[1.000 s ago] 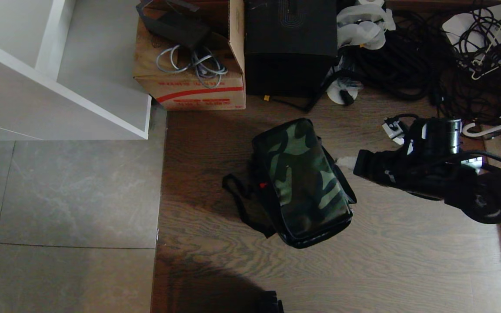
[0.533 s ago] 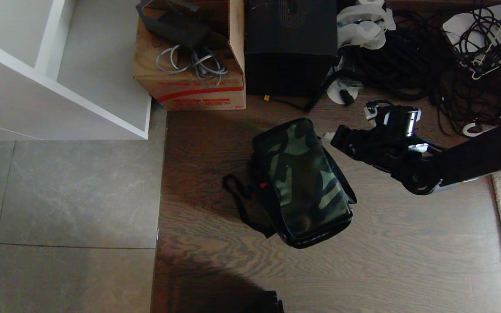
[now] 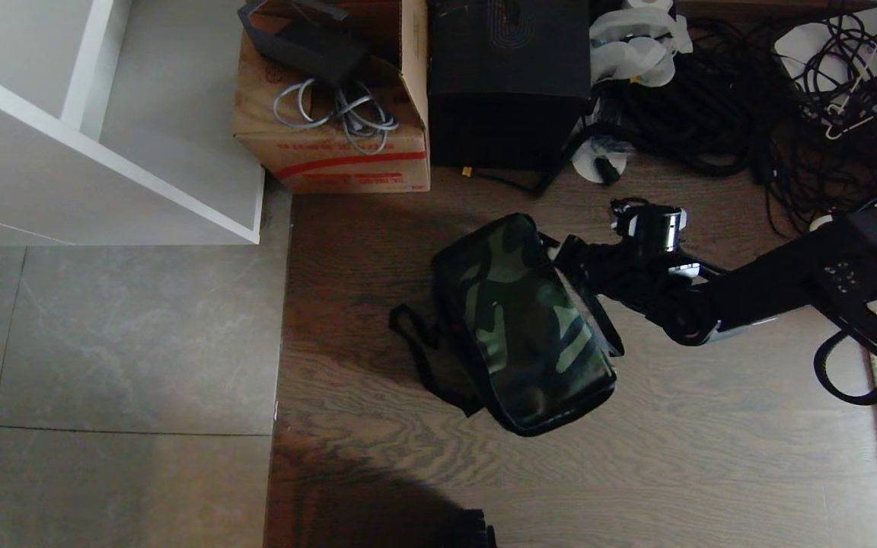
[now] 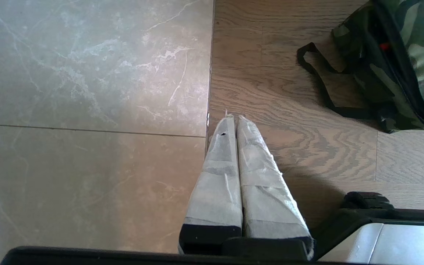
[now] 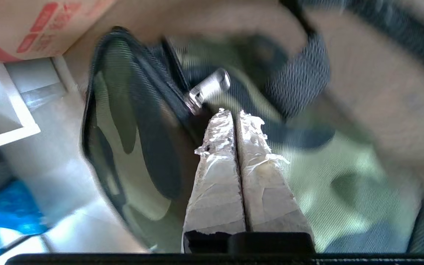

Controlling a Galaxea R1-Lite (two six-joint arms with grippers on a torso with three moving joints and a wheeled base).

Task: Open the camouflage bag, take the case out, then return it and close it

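Observation:
The camouflage bag [image 3: 530, 327] lies on the wood floor with its lid down; it also shows in the left wrist view [image 4: 410, 55] and fills the right wrist view [image 5: 131, 147]. My right gripper [image 3: 558, 249] reaches in from the right to the bag's far right corner. Its taped fingers are pressed together with nothing between them [image 5: 234, 113], and the tips sit right beside a silver zipper pull [image 5: 208, 90]. My left gripper [image 4: 234, 117] is shut and parked over the seam between tile and wood. The case is out of view.
A brown cardboard carton [image 3: 332, 99] with cables and a tall plain black box [image 3: 507, 76] stand behind the bag. Tangled black cables [image 3: 751, 99] lie at the back right. A white shelf unit [image 3: 103, 137] stands at the left. The bag's black strap [image 3: 416, 350] trails left.
My right arm has swung left and down from beside the bag to its far right corner, and its fingers have shut. The bag's far end has shifted slightly.

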